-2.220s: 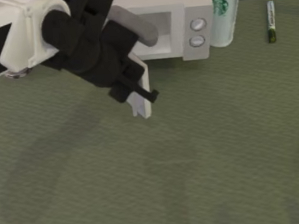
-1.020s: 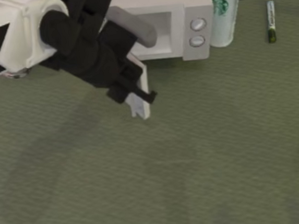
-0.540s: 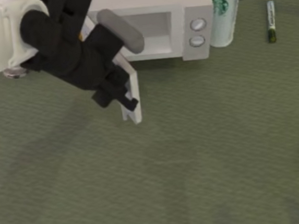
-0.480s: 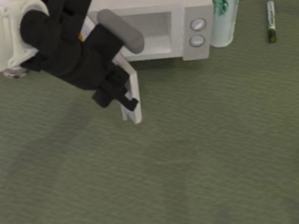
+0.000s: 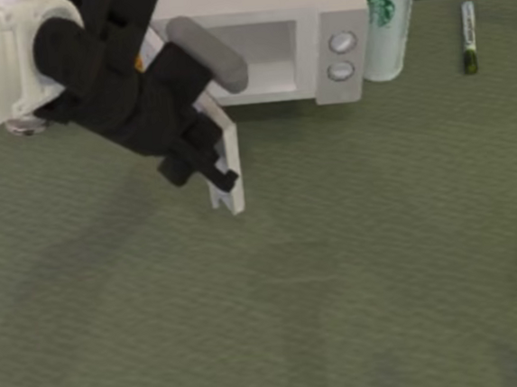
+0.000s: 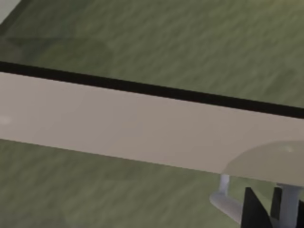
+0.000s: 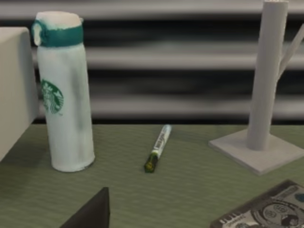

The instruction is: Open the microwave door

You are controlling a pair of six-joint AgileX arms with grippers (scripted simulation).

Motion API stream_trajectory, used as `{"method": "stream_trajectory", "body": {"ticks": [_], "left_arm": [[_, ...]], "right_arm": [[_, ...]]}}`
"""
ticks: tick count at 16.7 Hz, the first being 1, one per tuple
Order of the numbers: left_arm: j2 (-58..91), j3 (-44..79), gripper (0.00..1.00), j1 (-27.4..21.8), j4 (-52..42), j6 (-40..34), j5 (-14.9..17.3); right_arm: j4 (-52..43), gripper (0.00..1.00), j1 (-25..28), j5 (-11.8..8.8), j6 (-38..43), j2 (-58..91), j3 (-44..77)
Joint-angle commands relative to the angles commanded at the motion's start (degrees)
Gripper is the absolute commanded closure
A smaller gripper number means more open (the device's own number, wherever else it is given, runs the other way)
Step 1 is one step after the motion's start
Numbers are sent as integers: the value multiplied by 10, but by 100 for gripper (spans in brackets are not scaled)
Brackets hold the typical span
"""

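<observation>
At the far edge of the desk [image 5: 339,286], left of centre: the microwave [image 5: 315,7], white, two grey knobs on its right-hand panel, cavity exposed.

Item, the microwave door [image 5: 229,164]: swung wide on its left hinge, standing out from the front toward the near side, free edge angled to the right of the hinge. Against 2.2 s ago, that edge sits further left and the cavity shows more fully; against 0.5 s ago, no visible shift.

Item, my left gripper [image 5: 213,168]: black, pressed to the door's outer edge, fingers closed down on the door. The arm has drawn leftward since the earliest frame and holds place over the last half second.

Item, left wrist view: a pale flat band with a dark edge crosses the green cloth; I cannot tell which part it is.

Item, tumbler [image 5: 390,19]: white with green logo, just beside the microwave's right side.

Item, marker [image 5: 469,37]: lying further right, apart.

Item, right arm: out of the top view; its gripper's state I cannot tell.
</observation>
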Motion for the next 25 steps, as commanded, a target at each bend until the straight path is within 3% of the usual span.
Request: {"method": "stream_trajectory", "body": {"ticks": [16,25], "left_arm": [[0,-1,100,-2,-1,0,4],[-12,-10,100,42,-30,103,50]], "right_arm": [[0,0,0,0,0,0,0],[0,0,0,0,0,0,0]]}}
